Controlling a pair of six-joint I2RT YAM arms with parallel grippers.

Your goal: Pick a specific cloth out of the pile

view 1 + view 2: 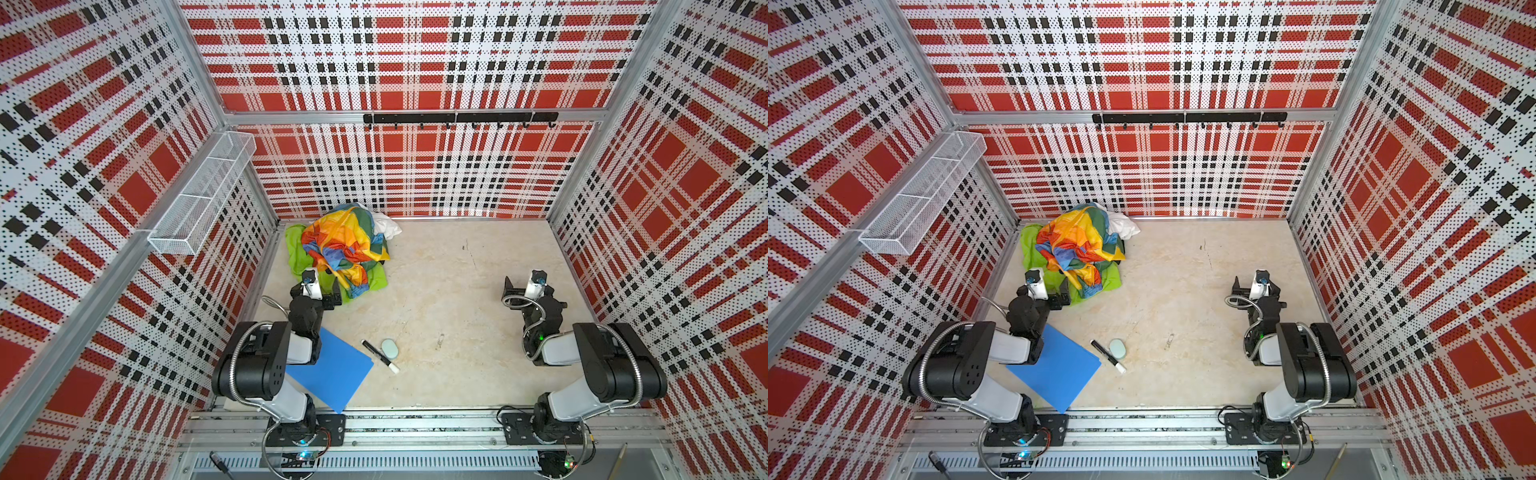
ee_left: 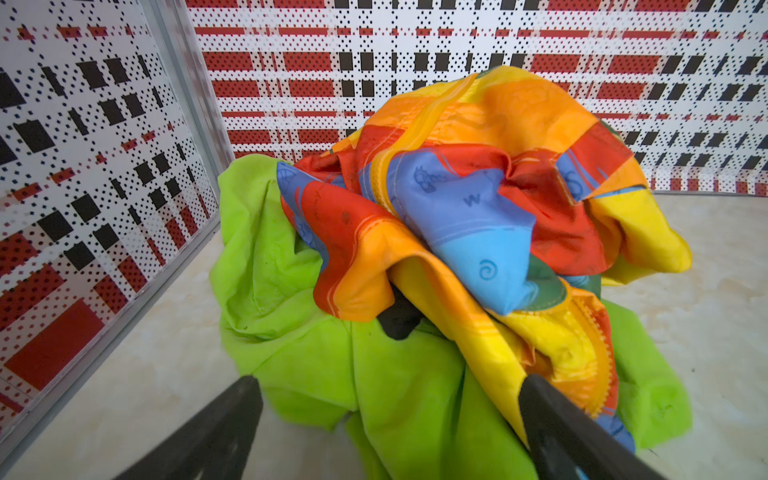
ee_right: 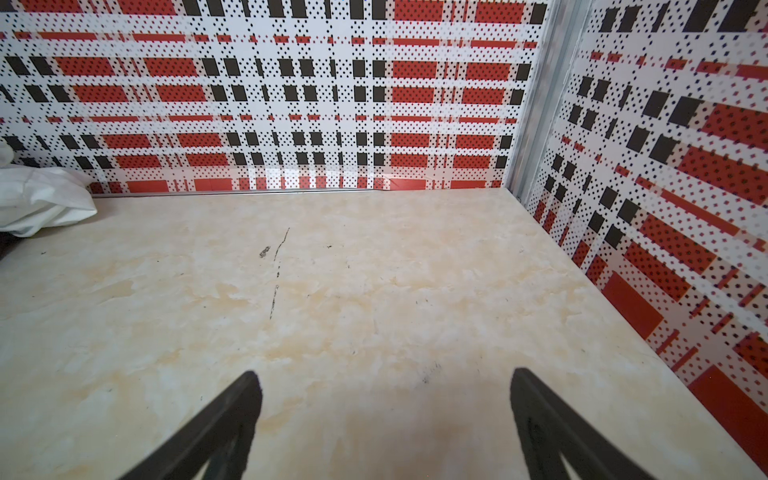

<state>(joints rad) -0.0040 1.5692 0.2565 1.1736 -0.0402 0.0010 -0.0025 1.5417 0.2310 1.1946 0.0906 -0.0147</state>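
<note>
Top views both show a white wire basket [image 1: 203, 195] on the left wall. Just right of it, the pile [image 1: 347, 249] sits in the far-left corner of the table [image 1: 457, 291]. The cloth [image 1: 296, 249], plain lime green, lies at the bottom of that pile. It spreads out from under the rainbow fabric [image 1: 345, 243] toward the left wall and toward the near side. A white piece [image 1: 386, 226] pokes out at the pile's far right edge.

The left arm [image 1: 266, 365] rises from the near rail, folds at the elbow and reaches forward and low. Its wrist sits at the pile's near edge. In the left wrist view the left gripper [image 2: 388, 384] has its fingers spread wide and clamps nothing. Green cloth fills the space ahead between them, and a scrap of black fabric [image 2: 399, 320] shows under the rainbow folds. One fingertip overlaps the rainbow hem; whether it touches I cannot tell.

Near the front lie a blue folder [image 1: 332, 370], partly under the left arm, then a black marker [image 1: 380, 356] and just beside it a pale green oval [image 1: 390, 348].

The right arm [image 1: 615, 365] is folded likewise, well apart from the pile. The right gripper [image 3: 384, 376] has its fingers wide apart over bare table, pointing at the far wall.
</note>
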